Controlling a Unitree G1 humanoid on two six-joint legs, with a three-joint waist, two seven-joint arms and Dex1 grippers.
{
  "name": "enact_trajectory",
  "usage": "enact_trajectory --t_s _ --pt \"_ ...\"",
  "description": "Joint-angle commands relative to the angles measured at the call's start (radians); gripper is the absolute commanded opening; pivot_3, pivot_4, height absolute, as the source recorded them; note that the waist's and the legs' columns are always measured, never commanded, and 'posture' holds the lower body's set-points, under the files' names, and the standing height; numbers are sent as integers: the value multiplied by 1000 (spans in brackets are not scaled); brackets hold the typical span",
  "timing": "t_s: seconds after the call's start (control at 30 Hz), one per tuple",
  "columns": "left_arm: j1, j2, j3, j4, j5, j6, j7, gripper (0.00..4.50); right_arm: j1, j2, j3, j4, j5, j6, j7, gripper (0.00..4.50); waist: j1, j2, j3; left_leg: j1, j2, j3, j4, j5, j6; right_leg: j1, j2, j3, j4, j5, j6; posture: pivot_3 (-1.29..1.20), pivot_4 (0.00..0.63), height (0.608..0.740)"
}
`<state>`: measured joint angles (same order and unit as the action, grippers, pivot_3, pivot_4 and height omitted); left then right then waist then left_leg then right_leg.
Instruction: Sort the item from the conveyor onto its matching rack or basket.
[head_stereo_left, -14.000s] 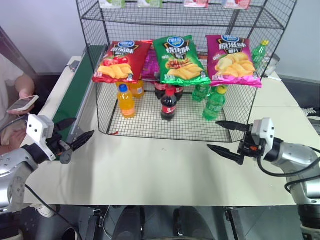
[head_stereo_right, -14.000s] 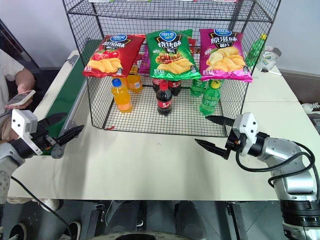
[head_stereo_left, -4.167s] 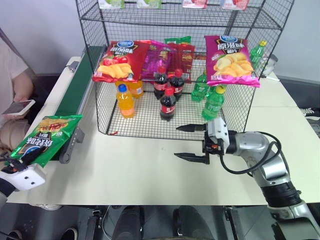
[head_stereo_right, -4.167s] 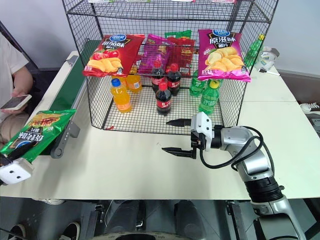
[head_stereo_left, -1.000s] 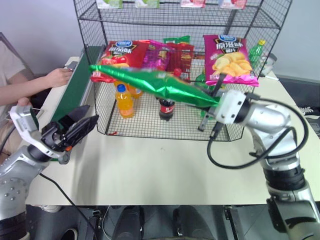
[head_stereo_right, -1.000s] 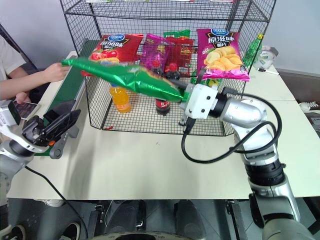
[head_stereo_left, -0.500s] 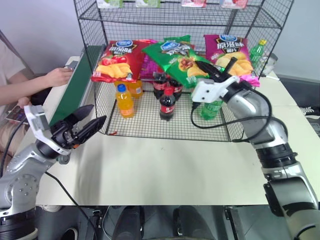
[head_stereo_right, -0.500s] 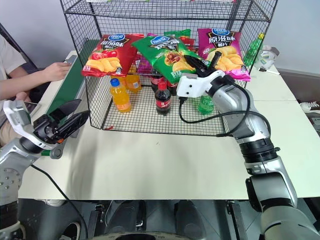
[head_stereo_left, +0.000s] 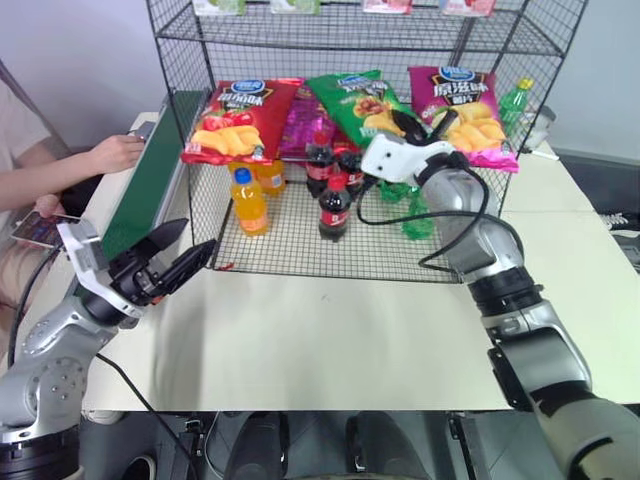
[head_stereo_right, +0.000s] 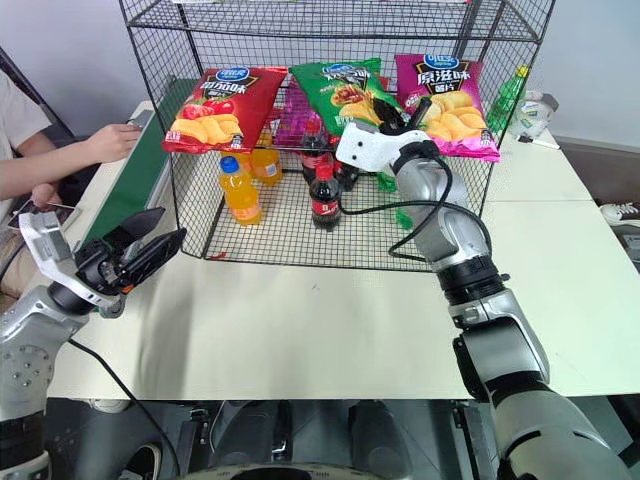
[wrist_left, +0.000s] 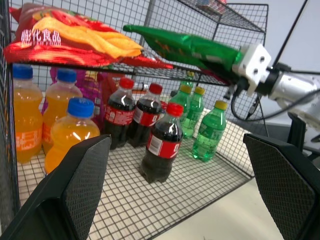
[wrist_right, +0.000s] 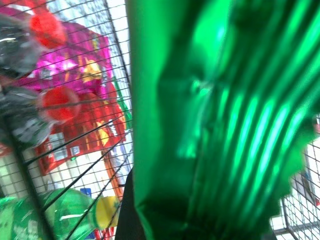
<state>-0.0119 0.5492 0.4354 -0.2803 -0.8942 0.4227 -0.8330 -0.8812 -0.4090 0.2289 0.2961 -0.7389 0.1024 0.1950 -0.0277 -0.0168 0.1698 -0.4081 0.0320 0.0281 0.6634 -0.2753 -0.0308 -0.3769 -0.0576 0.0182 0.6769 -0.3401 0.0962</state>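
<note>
The item, a glossy green crisp bag (head_stereo_left: 352, 98), lies face up on the middle tier of the black wire rack (head_stereo_left: 190, 60), between a red crisp bag (head_stereo_left: 235, 118) and a magenta crisp bag (head_stereo_left: 468, 102). My right gripper (head_stereo_left: 418, 122) is shut on the green bag's lower edge at the tier's front. In the right wrist view the green foil (wrist_right: 215, 115) sits close in front of the camera. My left gripper (head_stereo_left: 182, 256) hangs open and empty over the table's left side, beside the dark-green conveyor (head_stereo_left: 150, 175). Its fingers (wrist_left: 75, 192) frame the rack's bottles.
Orange, cola and green bottles (head_stereo_left: 335, 205) stand on the rack's bottom tier. More red and magenta bags (head_stereo_left: 305, 112) lie behind the front row. A person's hand (head_stereo_left: 115, 152) rests on the conveyor's far rail. The white table (head_stereo_left: 330, 330) lies in front of the rack.
My right gripper has carried the green bag forward from mid-air onto the rack's middle tier and turned it face up. The left gripper has hardly moved.
</note>
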Motion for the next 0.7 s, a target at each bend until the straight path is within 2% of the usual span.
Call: enact_trajectory --t_s 0.03,0.07,0.13,0.3,0.7 --pt "2 -1 5 -38 8 -30 -4 4500 -34 13 -8 -9 35 8 -2 565 -2 0 0 0 0 0 0 0 0 0 0 0 0 0 0 0 150 739" --pt "2 -2 6 -38 9 -31 -3 4500 -34 16 -9 -11 45 9 4 1118 -3 0 0 0 0 0 0 0 0 0 0 0 0 0 0 0 150 739" --pt "4 -3 7 -35 13 -35 -4 4500 -32 29 -12 -17 80 3 24 1886 -10 0 0 0 0 0 0 0 0 0 0 0 0 0 0 0 150 739" --pt "17 -7 0 -35 23 -43 -9 4500 -32 59 -18 -80 154 3 65 4354 -24 0 0 1 0 0 0 0 0 0 0 0 2 0 0 0 150 739" --pt "21 -12 -15 -24 60 -74 -9 4500 16 28 -40 -260 301 39 221 4438 -16 0 0 0 0 0 0 0 -1 -2 -1 0 4 0 0 0 150 739"
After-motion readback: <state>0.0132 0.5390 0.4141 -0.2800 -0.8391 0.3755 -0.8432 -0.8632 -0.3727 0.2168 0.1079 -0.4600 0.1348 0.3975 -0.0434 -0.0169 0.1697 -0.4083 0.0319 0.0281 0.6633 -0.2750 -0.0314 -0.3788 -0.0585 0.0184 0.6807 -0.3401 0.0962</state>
